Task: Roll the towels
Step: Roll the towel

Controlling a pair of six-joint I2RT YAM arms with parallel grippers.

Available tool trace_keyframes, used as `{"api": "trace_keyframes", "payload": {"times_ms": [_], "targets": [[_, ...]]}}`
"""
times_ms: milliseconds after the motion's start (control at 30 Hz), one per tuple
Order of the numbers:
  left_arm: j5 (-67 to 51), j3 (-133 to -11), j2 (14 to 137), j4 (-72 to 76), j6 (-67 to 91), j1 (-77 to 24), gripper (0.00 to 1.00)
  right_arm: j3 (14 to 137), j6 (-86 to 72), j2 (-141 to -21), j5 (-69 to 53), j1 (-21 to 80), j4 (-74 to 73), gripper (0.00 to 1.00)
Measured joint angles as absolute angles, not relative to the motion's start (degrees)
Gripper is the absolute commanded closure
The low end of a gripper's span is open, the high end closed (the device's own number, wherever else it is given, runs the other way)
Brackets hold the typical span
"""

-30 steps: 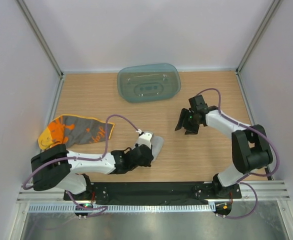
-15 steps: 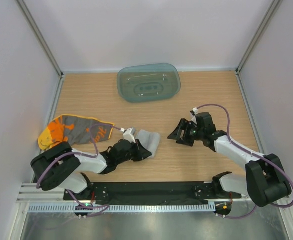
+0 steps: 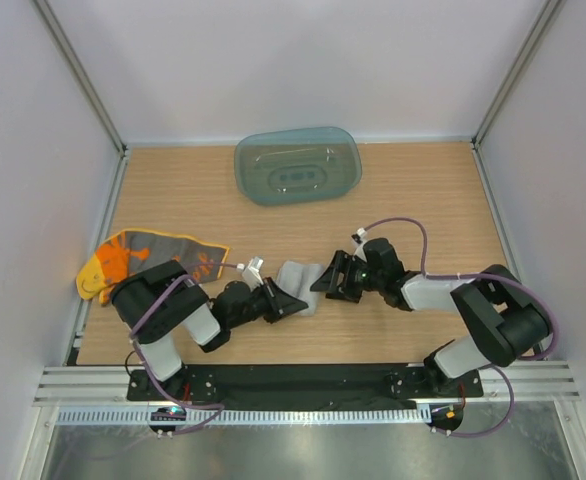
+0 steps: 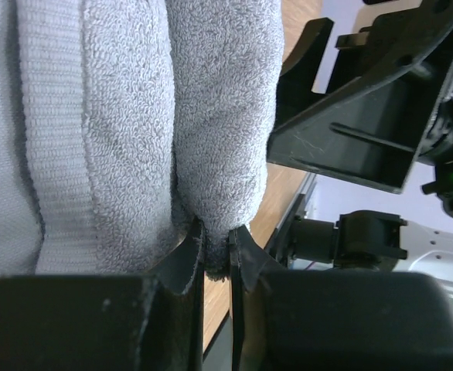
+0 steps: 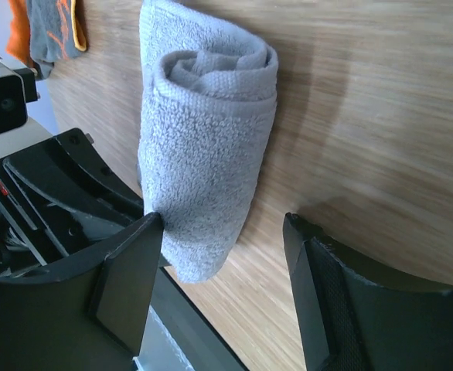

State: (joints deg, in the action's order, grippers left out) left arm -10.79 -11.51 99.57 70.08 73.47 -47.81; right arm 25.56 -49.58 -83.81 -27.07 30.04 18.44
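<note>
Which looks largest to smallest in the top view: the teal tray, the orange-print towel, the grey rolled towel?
1. Teal tray and orange-print towel: alike, unranked; the left arm hides part of the towel.
2. Grey rolled towel.

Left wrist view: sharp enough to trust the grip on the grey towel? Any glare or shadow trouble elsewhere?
Left wrist view: sharp, the grey towel shows crisp loops where the left gripper pinches a fold; the gripper body is dark. Right wrist view: sharp, soft shadows on the table, right gripper open by the roll. Top view: even light, no glare, towel small.
</note>
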Motion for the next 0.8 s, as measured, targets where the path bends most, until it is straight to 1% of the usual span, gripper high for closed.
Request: {"api": "trace_keyframes", "payload": {"times_ms": [167,300,333,433,467,600,700,733,800], "targets": [[-11.4,-10.5,101.1,73.6,75.7,-47.0,1.0,25.4,-50.8,-86.8,-27.0,30.3,23.9,0.32],[-11.6,-10.4,101.4,74.2,76.1,-46.6,1.0,25.4,-51.4,-89.1,-27.0,30.5,27.3,0.39],[-11.7,-10.4,101.5,74.3,76.1,-46.5,1.0,25.4,-51.6,-89.7,-27.0,30.7,28.1,0.46],[-12.1,-10.4,102.1,74.5,76.1,-46.3,1.0,25.6,-52.3,-91.7,-27.0,31.4,29.8,0.57],[-12.1,-10.4,102.3,74.5,76.1,-46.3,1.0,25.7,-52.5,-92.2,-27.0,31.6,30.2,0.62],[-13.2,-10.5,103.0,75.2,76.0,-46.0,0.99,25.7,-52.9,-92.6,-26.9,32.0,31.1,0.72],[-13.4,-10.7,102.5,74.1,75.4,-46.0,0.93,26.0,-52.7,-92.2,-26.6,32.1,29.8,0.78],[-13.5,-10.9,101.6,72.8,74.6,-46.0,0.89,26.3,-52.4,-91.7,-26.3,32.2,28.8,0.8],[-13.6,-11.4,98.9,68.9,73.0,-46.0,0.84,27.3,-51.6,-90.5,-25.6,32.5,25.4,0.82]]}}
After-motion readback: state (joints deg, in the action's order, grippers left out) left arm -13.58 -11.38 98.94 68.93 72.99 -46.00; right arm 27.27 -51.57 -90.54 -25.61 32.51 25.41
